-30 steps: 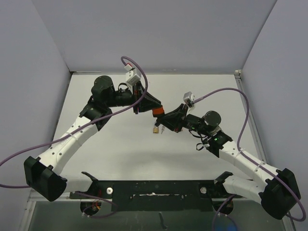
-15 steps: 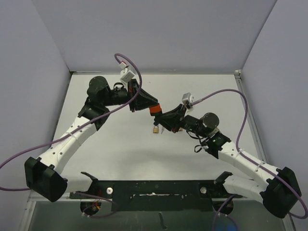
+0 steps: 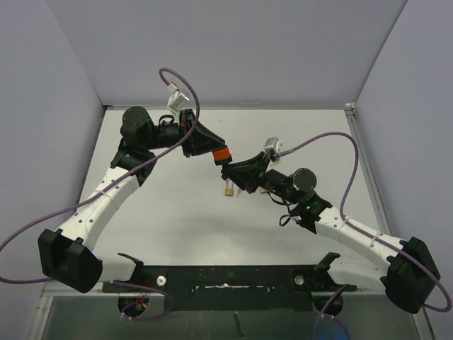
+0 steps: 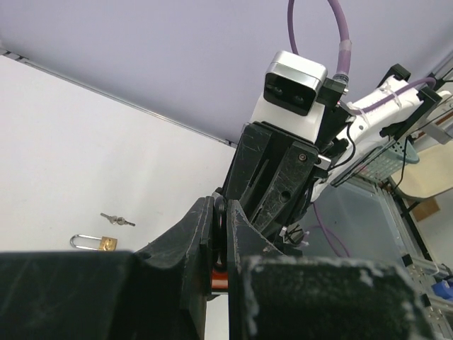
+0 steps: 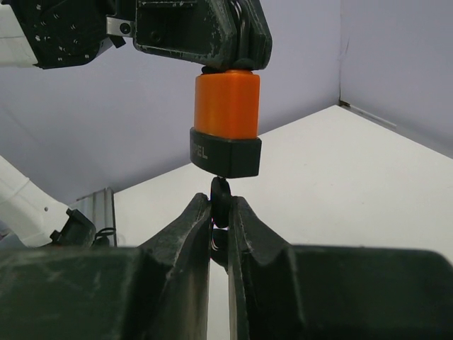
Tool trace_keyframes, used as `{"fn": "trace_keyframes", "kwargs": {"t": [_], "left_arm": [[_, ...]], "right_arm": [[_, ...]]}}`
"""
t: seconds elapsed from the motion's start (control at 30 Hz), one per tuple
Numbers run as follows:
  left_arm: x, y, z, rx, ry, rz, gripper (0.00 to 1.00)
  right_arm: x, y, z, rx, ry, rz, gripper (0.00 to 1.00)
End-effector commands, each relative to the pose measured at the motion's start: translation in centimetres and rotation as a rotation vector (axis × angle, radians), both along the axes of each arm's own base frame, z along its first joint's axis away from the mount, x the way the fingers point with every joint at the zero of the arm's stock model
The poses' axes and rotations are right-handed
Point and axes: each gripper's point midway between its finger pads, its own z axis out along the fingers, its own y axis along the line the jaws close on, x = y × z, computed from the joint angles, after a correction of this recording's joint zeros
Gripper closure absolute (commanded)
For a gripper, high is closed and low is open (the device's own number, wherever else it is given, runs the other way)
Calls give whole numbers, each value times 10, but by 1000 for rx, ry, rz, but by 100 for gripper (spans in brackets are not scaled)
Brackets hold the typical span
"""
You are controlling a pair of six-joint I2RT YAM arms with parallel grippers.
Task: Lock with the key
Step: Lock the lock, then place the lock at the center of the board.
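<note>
An orange padlock (image 3: 221, 156) with a black base (image 5: 225, 156) hangs in the air above the table's middle. My left gripper (image 3: 212, 149) is shut on its black shackle (image 4: 224, 211), and a strip of the orange body (image 4: 219, 280) shows below the fingers. The key (image 5: 221, 195) sticks into the underside of the base. On its black head my right gripper (image 5: 221, 207) is shut, coming at the padlock from the right (image 3: 231, 170). The key's blade is hidden inside the lock.
A small brass padlock (image 3: 229, 190) lies on the white table (image 3: 177, 212) under the grippers, also in the left wrist view (image 4: 106, 243), with a loose pair of keys (image 4: 117, 219) beside it. Grey walls close the left, back and right sides.
Both grippers, still joined through padlock and key, have shifted left and slightly toward the back. The left wrist has swung back toward the wall.
</note>
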Motion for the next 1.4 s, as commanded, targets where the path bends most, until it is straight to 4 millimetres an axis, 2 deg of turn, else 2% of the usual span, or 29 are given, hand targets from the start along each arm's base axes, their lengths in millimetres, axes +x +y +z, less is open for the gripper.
{"fn": "trace_keyframes", "kwargs": {"t": [0.0,0.1,0.33,0.43,0.6,0.7,0.83,0.9,1.0,1.13,1.37], "left_arm": [[30,52,144,-312,-432,346,100],[31,61,152,-355,-469,416,100],[38,88,152,-385,-549,623,100],[42,94,149,-360,-561,672,100],[66,96,129,-253,-519,730,100],[78,101,125,-237,-506,750,100],[84,102,122,-231,-493,730,100],[86,100,111,-200,-470,724,100],[95,96,74,-100,-392,708,100],[110,99,2,64,-210,708,100],[124,116,-114,227,126,686,100]], "right_arm": [[-26,9,-80,-179,150,120,100],[-24,9,-85,-163,171,106,100],[-22,8,-92,-154,207,84,100],[-22,8,-98,-168,226,83,100],[-26,8,-105,-208,238,89,100],[-29,6,-111,-227,246,88,100],[-28,2,-113,-231,251,67,100],[-25,0,-111,-234,240,45,100],[-15,-4,-107,-251,230,-15,100],[8,-8,-101,-275,221,-120,100],[41,-1,-92,-328,199,-214,100]]}}
